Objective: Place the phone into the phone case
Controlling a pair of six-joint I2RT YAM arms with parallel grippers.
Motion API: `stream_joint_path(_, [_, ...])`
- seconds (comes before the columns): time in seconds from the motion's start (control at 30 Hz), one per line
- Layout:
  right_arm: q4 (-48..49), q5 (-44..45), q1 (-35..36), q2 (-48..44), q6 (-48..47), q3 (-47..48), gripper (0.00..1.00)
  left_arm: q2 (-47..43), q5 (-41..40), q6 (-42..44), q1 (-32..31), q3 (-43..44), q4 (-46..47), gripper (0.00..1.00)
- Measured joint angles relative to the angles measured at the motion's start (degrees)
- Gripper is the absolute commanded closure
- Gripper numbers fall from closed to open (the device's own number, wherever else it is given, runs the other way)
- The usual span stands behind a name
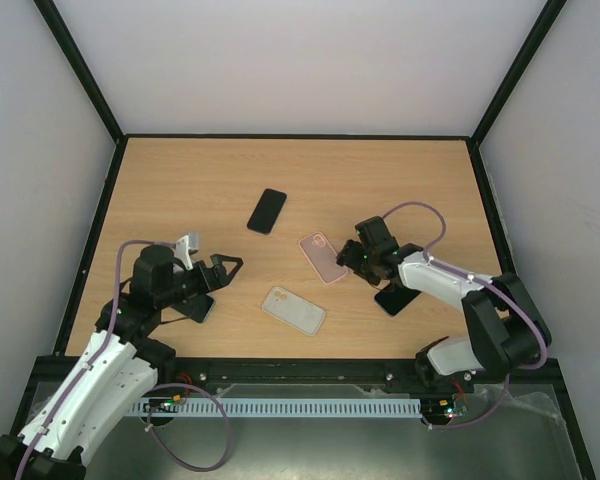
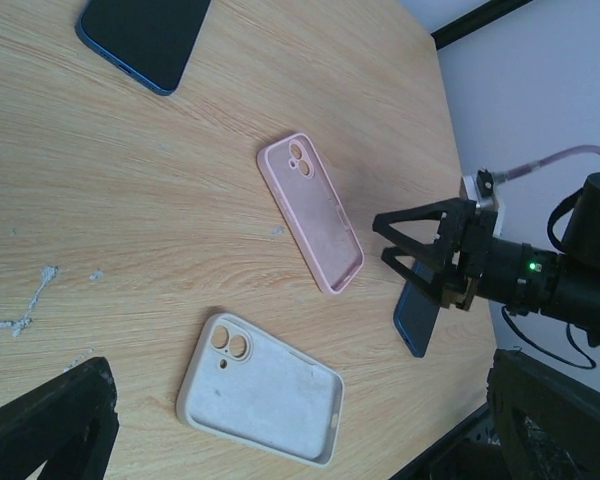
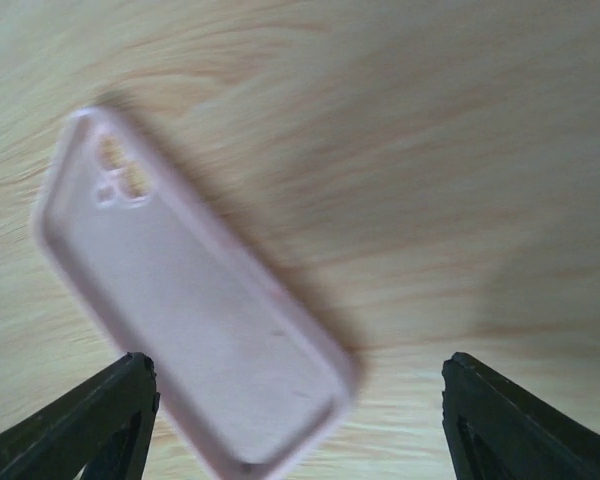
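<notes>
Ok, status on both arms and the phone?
Both grippers open, empty. Right gripper beside pink case. Phone on table, untouched. White case near. Second phone under right arm.

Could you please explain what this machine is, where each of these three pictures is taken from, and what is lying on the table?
These are two robot arms bolted at the near edge of a wooden table, each ending in two fingers. The wide picture comes from a fixed camera above and behind them; the other two come from small cameras on each wrist.

On the table lie a black phone, a pink phone case and a white phone case, both cases lying hollow side up. A second dark phone lies beside the right arm.

The left gripper is open and holds nothing. The right gripper is also open and empty; its own camera looks down at the pink case between its fingers.
</notes>
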Motion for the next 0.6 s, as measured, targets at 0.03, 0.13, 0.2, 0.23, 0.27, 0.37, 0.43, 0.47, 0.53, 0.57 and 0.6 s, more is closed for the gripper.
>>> stream_joint_path(0.03, [-2.47, 1.92, 0.00, -0.68, 1.70, 0.04, 0.24, 0.00, -0.04, 0.00, 0.00, -0.11, 0.00, 0.01])
stream_joint_path(0.13, [-8.90, 7.45, 0.00, -2.43, 6.21, 0.07, 0.24, 0.04, -0.17, -0.02, 0.00, -0.52, -0.07, 0.01])
stream_joint_path(0.2, [-12.63, 11.52, 0.00, -4.02, 9.31, 0.07, 0.23, 0.04, -0.44, -0.02, 0.00, -0.61, -0.35, 0.01])
stream_joint_path(0.23, [-14.19, 13.51, -0.02, -4.98, 10.78, 0.07, 0.23, 0.02, -0.48, -0.02, 0.00, -0.61, -0.39, 0.01])
stream_joint_path(0.27, [-15.50, 15.28, -0.17, -5.99, 12.04, 0.07, 0.23, 0.02, -0.70, -0.02, 0.00, -0.61, -0.46, 0.01])
stream_joint_path(0.37, [-19.08, 19.71, -1.62, -8.92, 15.17, 0.07, 0.22, 0.00, -1.31, -0.02, 0.00, -0.61, -0.50, 0.01])
stream_joint_path(0.43, [-21.16, 22.14, -3.04, -10.27, 16.87, 0.07, 0.22, 0.00, -1.49, -0.02, 0.00, -0.61, -0.57, 0.01])
stream_joint_path(0.47, [-22.47, 23.50, -3.72, -10.99, 17.86, 0.07, 0.21, 0.00, -1.49, -0.04, 0.00, -0.61, -0.61, 0.01])
stream_joint_path(0.53, [-24.57, 25.75, -4.68, -12.48, 19.63, -0.11, 0.20, 0.02, -1.46, -0.04, 0.00, -0.61, -0.79, 0.01])
stream_joint_path(0.57, [-25.18, 26.38, -4.83, -13.14, 20.26, -0.28, 0.20, 0.00, -1.46, -0.04, 0.00, -0.61, -0.87, 0.01])
stream_joint_path(0.6, [-25.64, 27.08, -5.01, -14.08, 21.03, -0.76, 0.20, 0.00, -1.46, -0.02, 0.00, -0.61, -0.87, 0.01])
